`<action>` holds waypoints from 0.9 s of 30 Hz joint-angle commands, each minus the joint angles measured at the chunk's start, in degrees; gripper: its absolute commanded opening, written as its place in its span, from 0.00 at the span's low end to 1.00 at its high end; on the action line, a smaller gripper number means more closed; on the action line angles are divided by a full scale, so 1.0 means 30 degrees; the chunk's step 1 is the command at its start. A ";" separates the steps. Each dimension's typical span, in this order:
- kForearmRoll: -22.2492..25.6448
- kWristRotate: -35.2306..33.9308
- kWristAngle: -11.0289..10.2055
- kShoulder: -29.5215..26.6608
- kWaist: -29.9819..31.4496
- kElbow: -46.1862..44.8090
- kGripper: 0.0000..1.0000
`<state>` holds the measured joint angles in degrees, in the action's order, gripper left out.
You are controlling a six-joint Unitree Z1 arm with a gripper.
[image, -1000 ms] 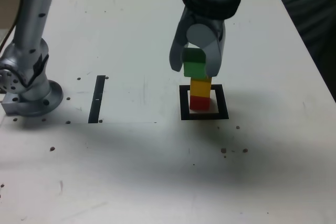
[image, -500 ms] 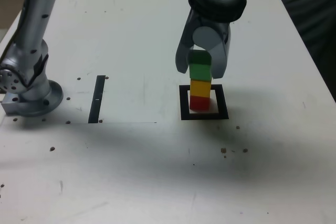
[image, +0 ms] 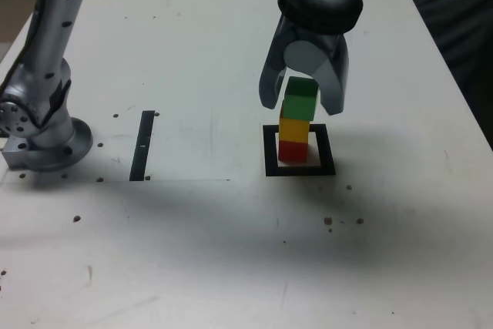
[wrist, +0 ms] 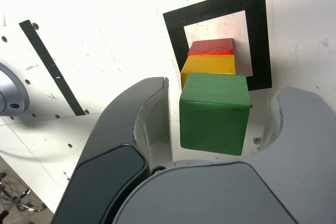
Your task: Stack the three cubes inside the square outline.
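A stack of three cubes is seen inside the square outline [image: 300, 150] on the white table [image: 231, 252]: the red cube [image: 292, 150] lies at the bottom on the outline's white centre, the yellow cube [image: 293, 128] rests on it, and the green cube [image: 300, 98] sits on top, turned slightly and shifted a little toward the exterior view's right. The gripper [image: 302, 102] is held around the green cube with its jaws spread apart; in the wrist view a clear gap is shown between the cube and the jaw on one side and a narrow gap on the other, so nothing is gripped. A thin black strip [image: 142, 145] is laid well apart, toward the exterior view's left, near the arm's base [image: 42, 132].
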<state>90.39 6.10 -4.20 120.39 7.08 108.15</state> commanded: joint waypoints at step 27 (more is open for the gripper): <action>-0.1715 -0.2435 -0.1038 -0.7739 0.0482 -0.9009 1.00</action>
<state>85.98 -0.96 -7.59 98.08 8.42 82.46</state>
